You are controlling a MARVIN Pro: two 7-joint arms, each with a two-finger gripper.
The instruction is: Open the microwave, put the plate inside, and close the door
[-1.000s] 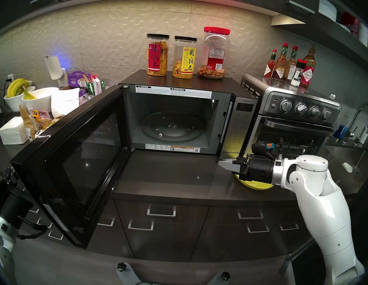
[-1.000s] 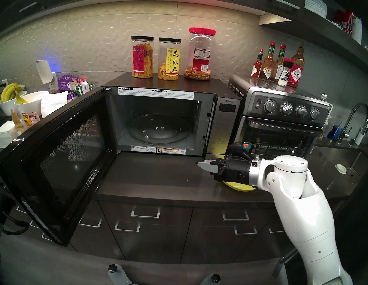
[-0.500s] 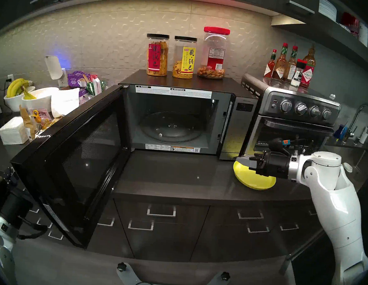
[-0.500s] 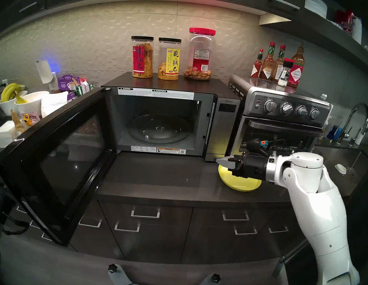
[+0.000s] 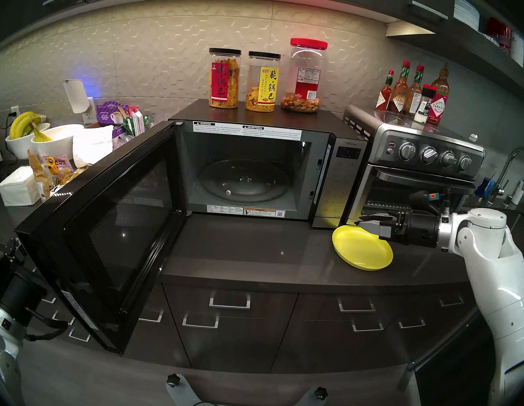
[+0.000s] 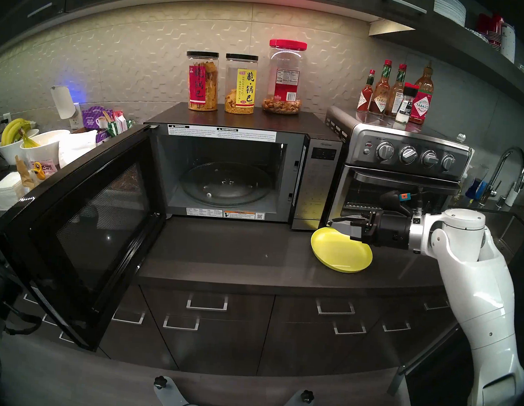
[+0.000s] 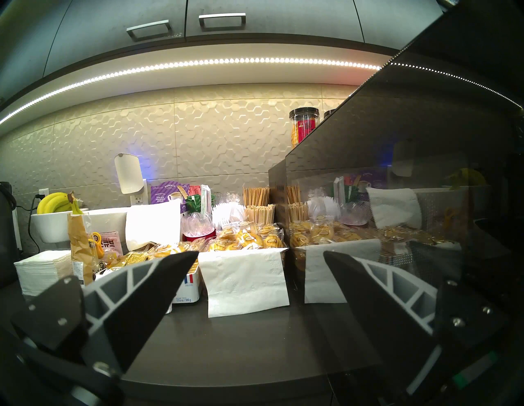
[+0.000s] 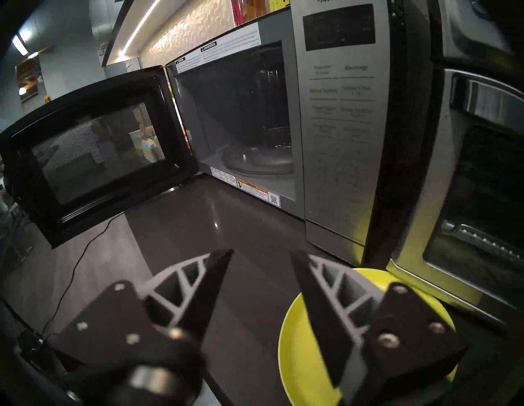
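While the door (image 5: pixel 102 226) stands swung wide to the left, the microwave (image 5: pixel 257 172) shows its bare glass turntable (image 5: pixel 243 182). On the worktop (image 5: pixel 244 246), near its front edge and just in front of the toaster oven (image 5: pixel 412 178), lies the yellow plate (image 5: pixel 360 251). Above the plate's far rim hangs the right pincer (image 5: pixel 364 222), its fingers (image 8: pixel 209 283) parted and holding nothing. Off the worktop's left end, the left pincer (image 7: pixel 261 255) is spread wide and empty.

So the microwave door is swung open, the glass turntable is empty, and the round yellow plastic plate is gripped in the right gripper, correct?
Not gripped. In the right wrist view the right gripper is open above the round yellow plastic plate, which lies on the counter. The rest holds.
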